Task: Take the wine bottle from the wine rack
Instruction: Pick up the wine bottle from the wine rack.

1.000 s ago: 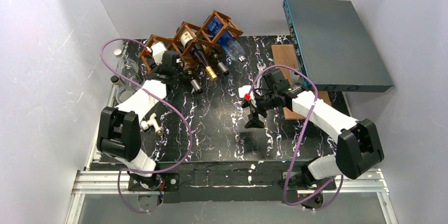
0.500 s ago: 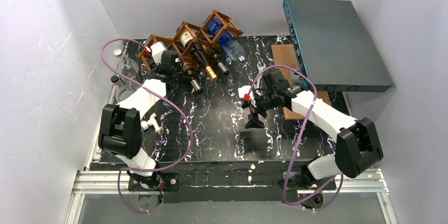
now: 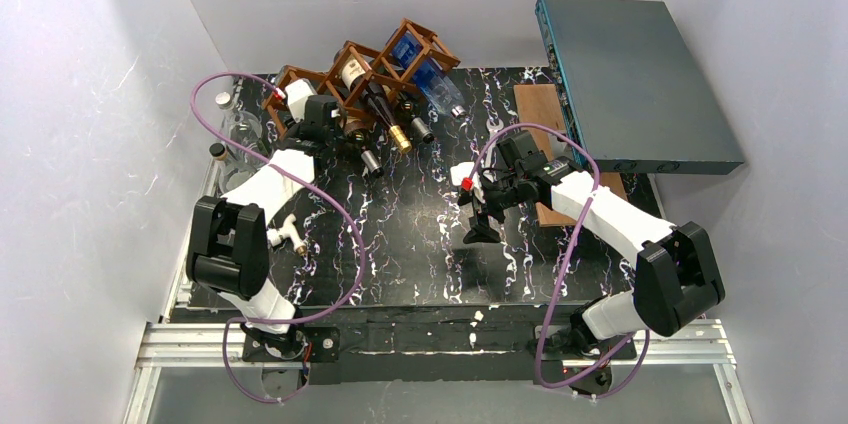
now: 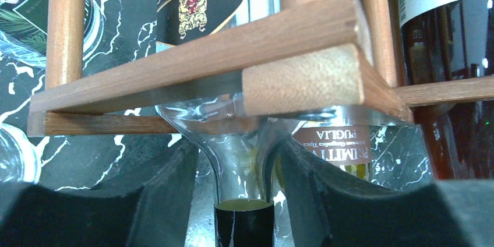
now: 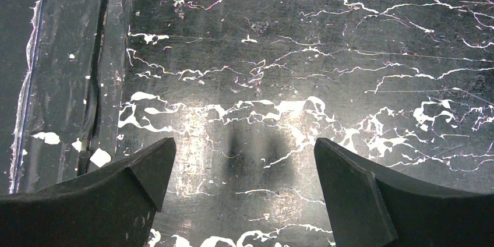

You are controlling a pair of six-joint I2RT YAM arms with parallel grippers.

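Where the wine rack [image 3: 346, 48] stood at the far left of the counter [image 3: 400, 244], its diamond cells held several bottles lying neck-down toward the arms. The left arm was stretched out to the rack's left end. Wrist view: left claw [image 4: 236, 156] sat astride the neck of a clear-glass wine bottle [image 4: 242, 136]. That bottle lay in a low cell, its shoulder tucked under a wooden rail and its black capsule [image 4: 244, 223] pointing back at the camera. The dark fingers [image 4: 151, 200] flanked the neck closely, and a thin sliver of counter showed on each side, so the claw read as partly apart, not clamped. A second bottle with an upside-down label [image 4: 343, 148] lay just beside it on the right, and a dark bottle [image 4: 443, 84] filled the next cell over. The right claw [image 5: 244, 154] hung above bare marbled counter near the middle, well apart from the rack, with its fingers spread wide and nothing between them. A flat wooden board [image 3: 540, 104] lay at the right, partly under a tilted grey case [image 3: 640, 74].
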